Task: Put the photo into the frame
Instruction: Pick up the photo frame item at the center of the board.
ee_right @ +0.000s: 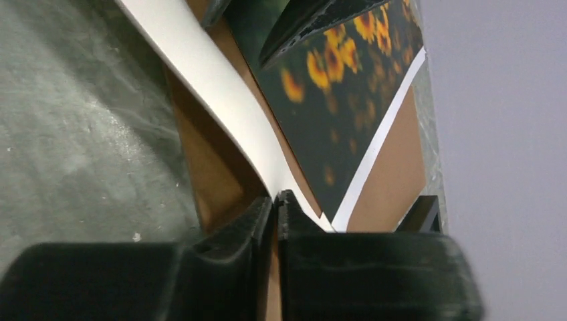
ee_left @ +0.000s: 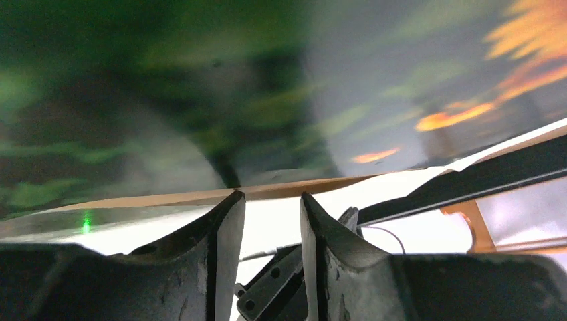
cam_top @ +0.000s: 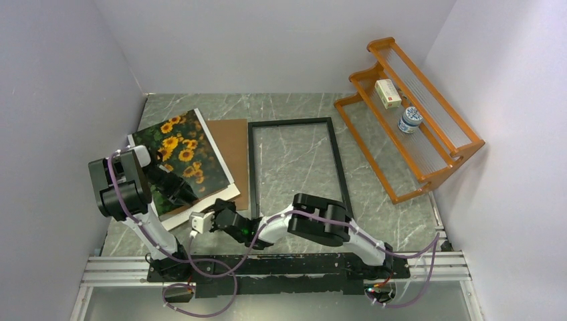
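Left of the frame (cam_top: 291,121), the photo (cam_top: 179,155) bows where our right pincer (ee_right: 275,200) nips its white border (ee_right: 214,87); our left pincer (ee_left: 271,200) stands half-open on nothing. We judge it light, floppy: hold margins, support both ends.

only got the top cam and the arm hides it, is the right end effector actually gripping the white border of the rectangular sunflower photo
Observer: Yes. The right wrist view shows the right end effector shut on the white border of the sunflower photo, which curls up off the flat brown backing board.
Operator: and the left end effector, holding anything
Observer: No. The left wrist view shows the left end effector with jaws apart and nothing between them.
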